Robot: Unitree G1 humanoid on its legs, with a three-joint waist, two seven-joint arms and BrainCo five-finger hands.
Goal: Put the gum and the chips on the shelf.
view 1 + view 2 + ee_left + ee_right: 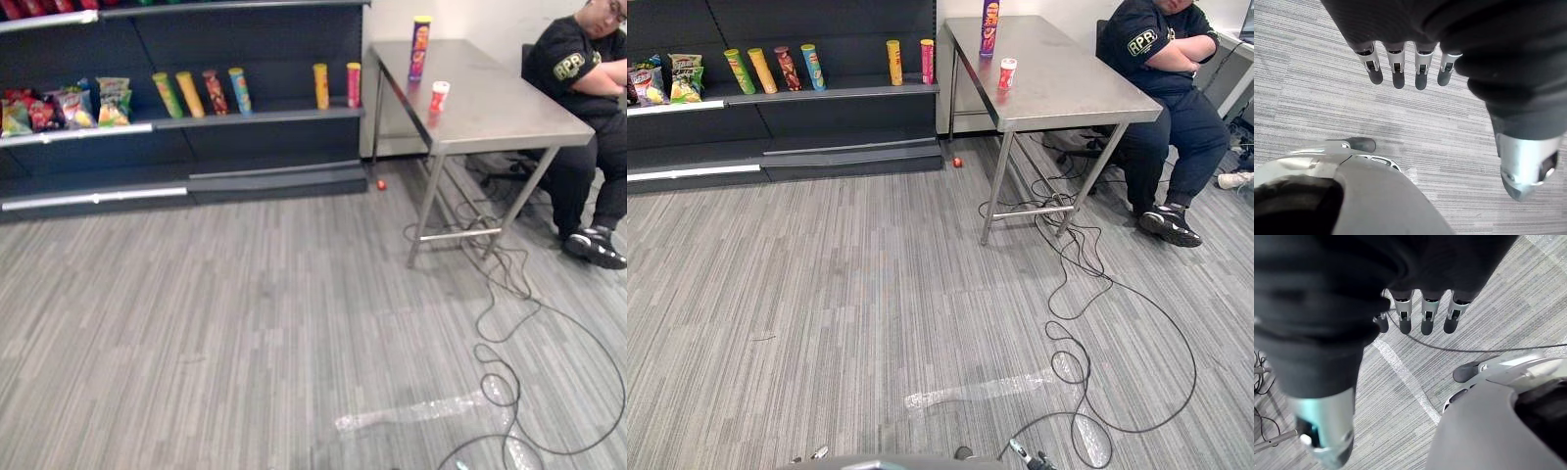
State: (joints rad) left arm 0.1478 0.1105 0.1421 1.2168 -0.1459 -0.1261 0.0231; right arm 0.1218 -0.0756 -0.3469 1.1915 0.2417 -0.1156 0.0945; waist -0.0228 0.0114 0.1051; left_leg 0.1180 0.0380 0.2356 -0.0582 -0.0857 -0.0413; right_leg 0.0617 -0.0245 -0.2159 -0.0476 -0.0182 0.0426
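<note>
On the table (509, 98), chips (420, 47), gum (439, 96)

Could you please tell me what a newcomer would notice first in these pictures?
A steel table stands at the right, bearing a tall chips can at its far end and a small gum tub nearer the middle, with a person seated beside it. To its left a dark shelf holds a row of cans and some snack bags. The left hand and right hand hang open over the grey floor.

The chips can (420, 47) is purple, the gum tub (439, 96) red and white, the table (509, 108) silver-grey, the floor (245, 323) streaked grey.
</note>
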